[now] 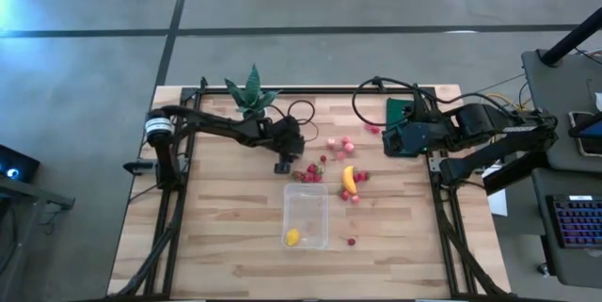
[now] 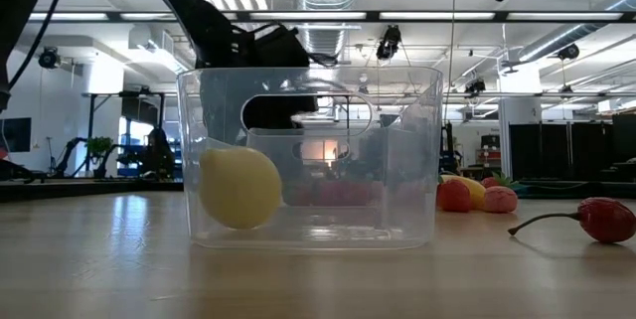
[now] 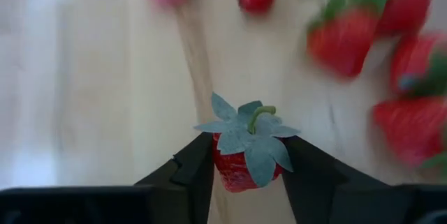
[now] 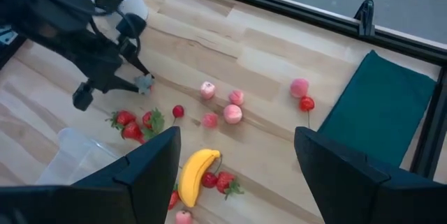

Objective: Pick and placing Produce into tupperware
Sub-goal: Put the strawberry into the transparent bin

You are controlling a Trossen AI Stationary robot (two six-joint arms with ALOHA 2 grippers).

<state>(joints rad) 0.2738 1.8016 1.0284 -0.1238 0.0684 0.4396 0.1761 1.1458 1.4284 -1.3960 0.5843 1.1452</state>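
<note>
One lemon [image 1: 293, 237] lies inside the clear tupperware tub [image 1: 307, 189], in the corner nearest the table's front edge; in the low view the same yellow fruit rests against the tub's see-through wall. A lone red cherry [image 1: 352, 241] sits on the wood just beside the tub's right side, outside it.

Beyond the tub, a small banana [image 1: 349, 179] lies on the table with a few strawberries touching or just beside its near end. A cluster of strawberries [image 1: 308, 172] sits near the tub's far rim, between the banana and the left gripper [image 1: 282, 165]. That gripper hangs just beside the cluster, and its wrist view shows the two dark fingers [image 3: 192, 172] clamped on a single strawberry [image 3: 242, 155], green leafy cap toward the camera, with more strawberries blurred on the wood behind it.

Farther back, several pale pink peach-like fruits [image 1: 336, 144] lie close together in a loose group. The spiky green plant [image 1: 250, 93] stands at the far edge behind the left arm.

On the right side, the right gripper [image 4: 234, 158] hovers with its fingers spread wide and nothing between them, above the flat dark green mat [image 4: 380, 105].
</note>
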